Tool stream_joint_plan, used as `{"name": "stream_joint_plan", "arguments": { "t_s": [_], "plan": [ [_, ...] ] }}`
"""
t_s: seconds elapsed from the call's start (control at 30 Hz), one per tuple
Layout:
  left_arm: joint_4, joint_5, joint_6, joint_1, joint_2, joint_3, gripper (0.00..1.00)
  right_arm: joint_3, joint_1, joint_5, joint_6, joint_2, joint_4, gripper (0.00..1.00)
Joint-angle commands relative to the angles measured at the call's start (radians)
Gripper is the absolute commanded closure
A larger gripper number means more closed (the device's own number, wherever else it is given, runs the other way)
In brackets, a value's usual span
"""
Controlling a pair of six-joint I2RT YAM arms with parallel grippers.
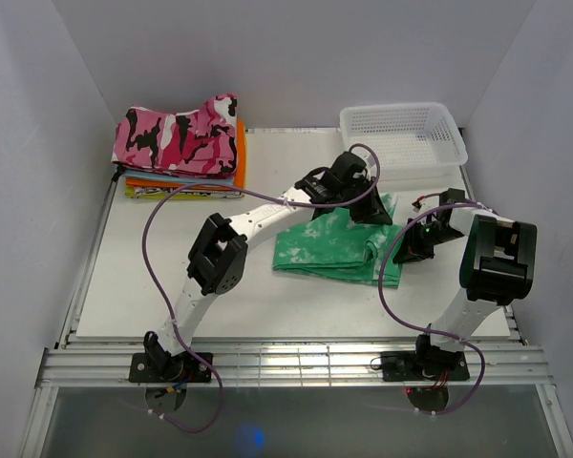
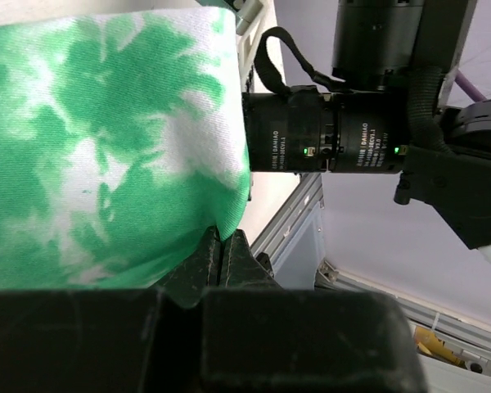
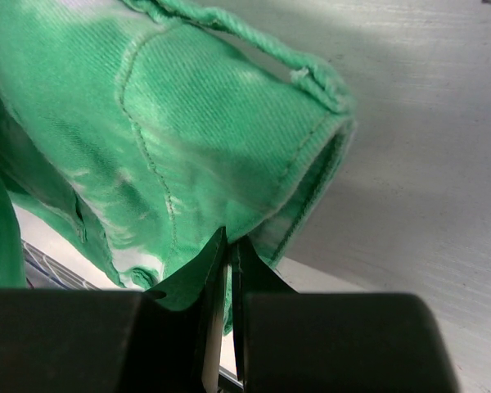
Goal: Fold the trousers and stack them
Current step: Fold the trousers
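The trousers [image 1: 332, 250], mint green with white blotches, lie folded into a compact bundle in the middle-right of the table [image 1: 153, 277]. My left gripper [image 1: 373, 210] is at the bundle's far right corner. In the left wrist view it [image 2: 222, 242] is shut on a fabric edge of the trousers [image 2: 106, 147]. My right gripper [image 1: 407, 252] is at the bundle's right edge. The right wrist view has it [image 3: 229, 244] shut on a stitched hem of the trousers [image 3: 180, 123], which lies down at table level.
A pink, black and white camouflage garment [image 1: 180, 132] tops a pile of multicoloured folded clothes [image 1: 186, 181] at the back left. A white mesh basket [image 1: 402, 139] stands at the back right. The right arm's wrist [image 2: 335, 131] shows close in the left wrist view.
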Motion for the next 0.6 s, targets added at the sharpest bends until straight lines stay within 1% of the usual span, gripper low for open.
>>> {"name": "stream_joint_plan", "arguments": {
  "t_s": [0.0, 0.17, 0.3, 0.57],
  "plan": [
    [0.056, 0.046, -0.035, -0.028, 0.007, 0.049, 1.0, -0.033, -0.001, 0.208, -0.046, 0.057, 0.072, 0.92],
    [0.068, 0.035, -0.052, -0.039, 0.024, 0.024, 1.0, -0.036, -0.001, 0.205, -0.041, 0.051, 0.075, 0.92],
    [0.099, 0.049, -0.059, -0.051, 0.041, 0.035, 1.0, -0.038, -0.001, 0.205, -0.039, 0.05, 0.075, 0.92],
    [0.111, 0.054, -0.073, -0.062, 0.056, 0.037, 1.0, -0.038, -0.001, 0.205, -0.036, 0.051, 0.075, 0.92]
  ]
}}
